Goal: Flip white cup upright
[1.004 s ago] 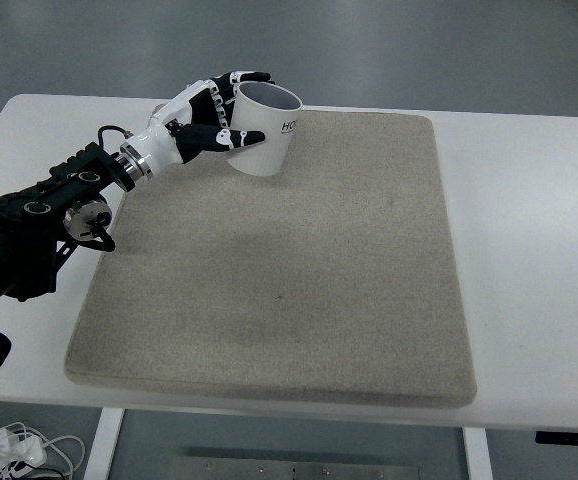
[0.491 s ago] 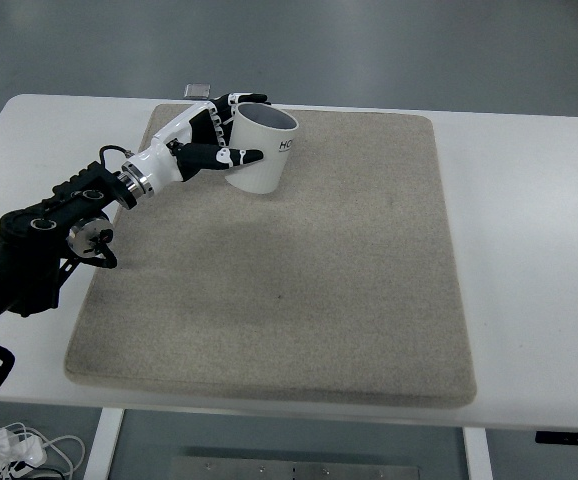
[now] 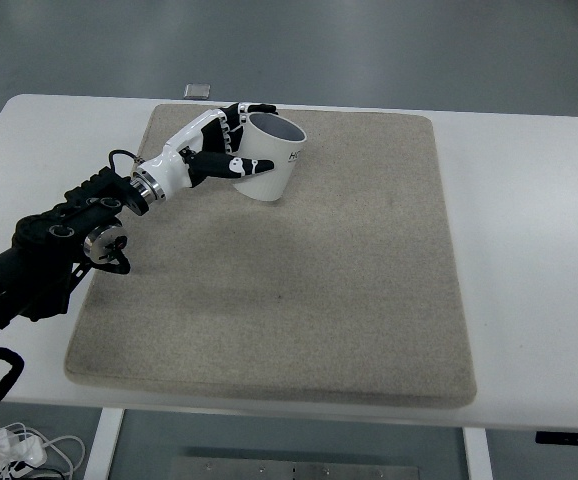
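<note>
cup (image 3: 272,158), white, stood mouth-up but tilted at the mat's (image 3: 299,290) far left area on the bench (image 3: 529,250), gripped by the left hand (image 3: 219,150), fingers curled round its side. recommended: level the base flat on the mat before releasing. count: one cup, one mat, one hand.

A single camera looks steeply down from the robot's own side, far enough back to take in nearly the whole white surface (image 3: 529,250) and its mat (image 3: 299,290), with floor visible toward 12 o'clock.
</note>
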You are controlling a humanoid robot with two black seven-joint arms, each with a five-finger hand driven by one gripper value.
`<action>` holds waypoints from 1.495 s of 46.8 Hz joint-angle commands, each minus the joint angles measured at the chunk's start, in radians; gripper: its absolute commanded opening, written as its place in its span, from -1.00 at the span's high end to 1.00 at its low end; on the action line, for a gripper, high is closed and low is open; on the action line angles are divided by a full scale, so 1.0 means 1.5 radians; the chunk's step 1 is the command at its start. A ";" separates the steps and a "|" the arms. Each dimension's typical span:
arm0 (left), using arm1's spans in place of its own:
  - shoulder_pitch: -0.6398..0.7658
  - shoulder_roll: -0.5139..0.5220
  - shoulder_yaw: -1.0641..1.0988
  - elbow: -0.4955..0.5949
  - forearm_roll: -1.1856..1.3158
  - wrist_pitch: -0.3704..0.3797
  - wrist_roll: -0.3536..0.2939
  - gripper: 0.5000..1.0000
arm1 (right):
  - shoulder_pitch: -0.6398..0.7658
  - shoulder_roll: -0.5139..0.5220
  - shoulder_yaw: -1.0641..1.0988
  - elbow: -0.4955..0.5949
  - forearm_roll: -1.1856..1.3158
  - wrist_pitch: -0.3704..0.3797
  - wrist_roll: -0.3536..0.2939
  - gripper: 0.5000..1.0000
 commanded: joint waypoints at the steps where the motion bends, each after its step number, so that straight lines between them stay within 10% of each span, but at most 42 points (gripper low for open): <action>1: 0.004 -0.002 0.000 0.000 0.000 0.001 0.000 0.67 | 0.000 0.000 0.000 0.000 0.000 0.000 0.000 -0.81; 14: 0.021 -0.010 0.000 0.000 0.000 0.002 0.000 0.17 | 0.000 0.000 0.000 0.000 0.000 0.000 0.000 -0.81; 31: 0.021 -0.009 -0.001 -0.008 -0.001 0.002 0.000 -0.97 | 0.000 0.000 0.000 0.000 0.000 0.000 0.000 -0.81; 70: -0.082 0.062 -0.085 -0.064 -0.014 -0.022 0.000 -0.98 | 0.000 0.000 0.000 0.000 0.000 0.000 0.000 -0.81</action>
